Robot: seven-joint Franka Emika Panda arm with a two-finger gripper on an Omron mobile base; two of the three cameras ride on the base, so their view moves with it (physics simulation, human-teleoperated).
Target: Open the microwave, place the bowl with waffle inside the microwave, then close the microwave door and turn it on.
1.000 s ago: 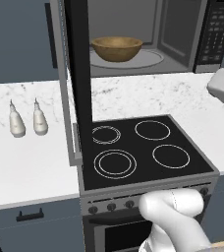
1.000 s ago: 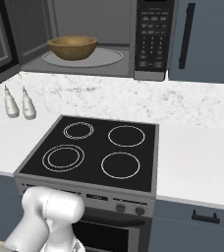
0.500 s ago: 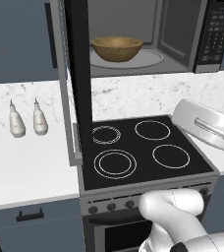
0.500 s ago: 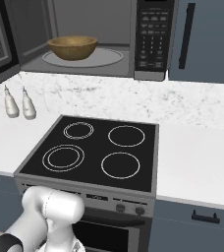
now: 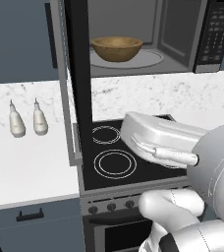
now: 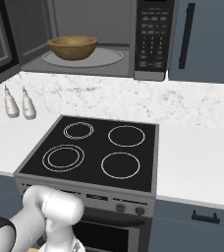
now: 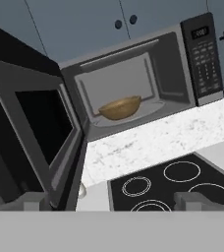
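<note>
The pincer (image 7: 114, 201), jaws apart and holding nothing, faces the microwave (image 7: 138, 83): bowl (image 7: 120, 108) ahead inside, open door (image 7: 33, 142) to its left, stovetop (image 7: 175, 184) just ahead.

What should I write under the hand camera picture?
Wooden bowl sits inside the microwave, door swung wide open.

White, glossy and smooth all over: the robot arm (image 5: 182, 206) is built of fat rounded tube segments with a soft sheen. One link (image 5: 158, 140) has a flatter, capsule-like shell with a raised rib along its side. A big pale-grey dome of a joint (image 5: 219, 170) bulges beside it. Dark bands mark the joints, black rings between white shells. From the other side, a rounded white elbow (image 6: 55, 209) and another black collar. The end effector (image 7: 113, 202) shows two small dark grey fingertips (image 7: 33, 201), blocky and square.
</note>
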